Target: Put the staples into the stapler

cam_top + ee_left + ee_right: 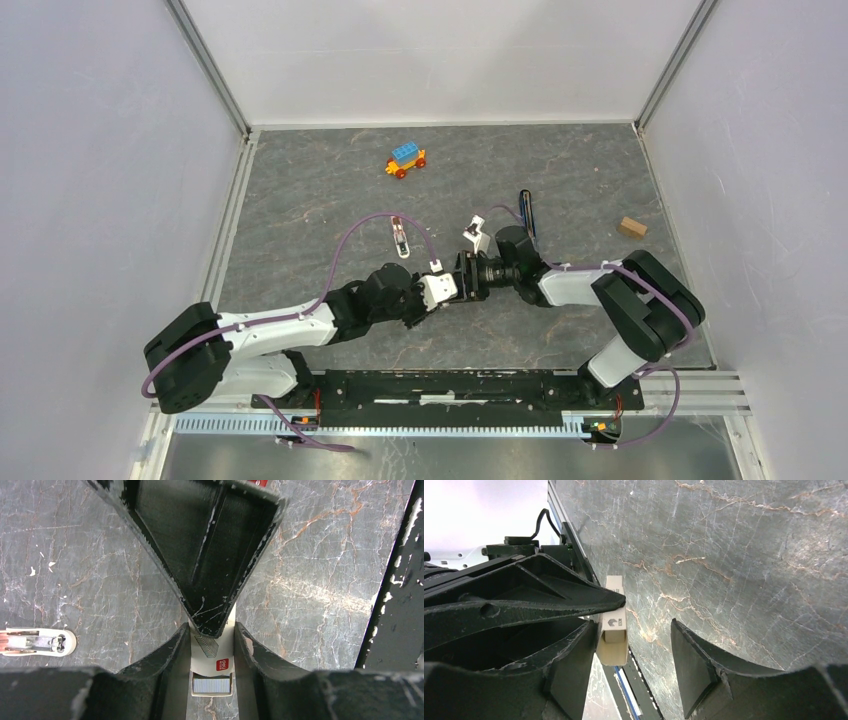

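My left gripper (445,290) is shut on a small cream staple box (215,652) with a red logo. The box's open end shows a row of staples. The box also shows in the right wrist view (613,645). My right gripper (633,627) is open, end to end with the left one near the table's middle. Its jaws stand wide around the box's far end, with one finger (210,555) lying over the box. The dark-blue stapler (525,213) lies on the table behind the right wrist, apart from both grippers.
A small white and metal object (400,238) lies left of the grippers and shows in the left wrist view (35,642). A toy car (405,160) stands at the back. A wooden block (631,227) lies at the right. White walls enclose the table.
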You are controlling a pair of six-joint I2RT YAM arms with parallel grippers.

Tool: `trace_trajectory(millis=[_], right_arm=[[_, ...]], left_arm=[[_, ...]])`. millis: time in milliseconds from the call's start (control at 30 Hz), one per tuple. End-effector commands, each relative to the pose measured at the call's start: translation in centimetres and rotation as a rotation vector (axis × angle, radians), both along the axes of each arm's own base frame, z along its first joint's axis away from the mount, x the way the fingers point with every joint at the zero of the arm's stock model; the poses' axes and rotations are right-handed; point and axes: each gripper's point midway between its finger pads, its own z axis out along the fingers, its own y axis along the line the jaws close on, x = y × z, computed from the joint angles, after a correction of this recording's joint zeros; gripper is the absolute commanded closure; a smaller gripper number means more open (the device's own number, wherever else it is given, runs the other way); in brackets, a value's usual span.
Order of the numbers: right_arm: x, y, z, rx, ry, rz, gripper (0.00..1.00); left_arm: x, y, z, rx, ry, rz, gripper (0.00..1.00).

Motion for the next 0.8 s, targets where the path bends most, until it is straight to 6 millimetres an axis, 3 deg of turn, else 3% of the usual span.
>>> trace_trajectory(millis=[0,200,400,767], right_arm=[[1.1,1.4,1.6,0.061,-0.041,0.005,0.38],[0.8,1.8,1.9,0.081,-0.035,0.017,0.47],[0.5,1.7,1.7,0.086,-0.031,0.03,0.64],[0.0,1.5,1.1,0.082,-0.017,0.039,0.77]], left_arm=[[0.5,-1.9,2.5,-0.083,-0.063,-0.044,0.6],[0.6,-2.0,2.4,-0.079,-0.063,-0.048,0.6],[0.8,-1.9,2.2,-0.061,-0.063,-0.037,0.58],[0.7,-1.6,1.1,-0.019,0.001,-0.001,0.56]])
